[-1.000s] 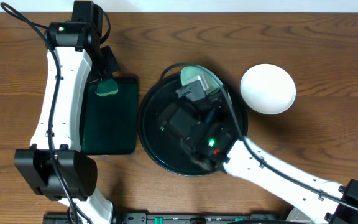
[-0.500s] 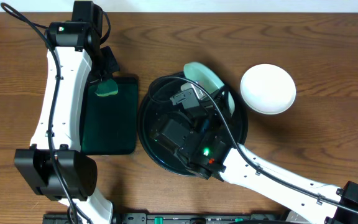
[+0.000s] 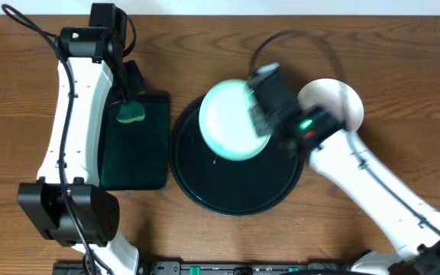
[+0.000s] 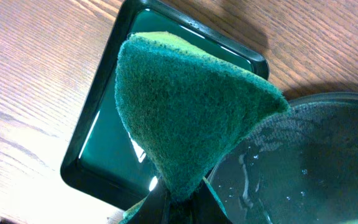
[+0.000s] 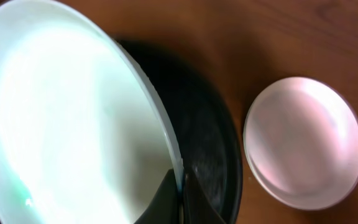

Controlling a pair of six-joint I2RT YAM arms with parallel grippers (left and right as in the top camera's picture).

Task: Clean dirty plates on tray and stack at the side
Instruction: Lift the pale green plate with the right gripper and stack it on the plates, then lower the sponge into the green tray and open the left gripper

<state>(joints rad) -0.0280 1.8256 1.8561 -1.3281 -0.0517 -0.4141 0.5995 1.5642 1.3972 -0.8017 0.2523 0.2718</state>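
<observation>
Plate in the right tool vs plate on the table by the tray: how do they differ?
The held plate is pinched at its rim by the right tool over the black tray; the table plate rests on the wood beside it. The held plate looks mint-tinted from overhead, the table plate white. Both are small, round, pale.

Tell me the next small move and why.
Probably carry the right gripper's plate across and set it down beside the white plate. The right gripper grips the plate by its rim, tilted over the tray, while the sponge hangs apart over the green tray, so there is no wiping contact. Whether this plate is dirty is unclear.
</observation>
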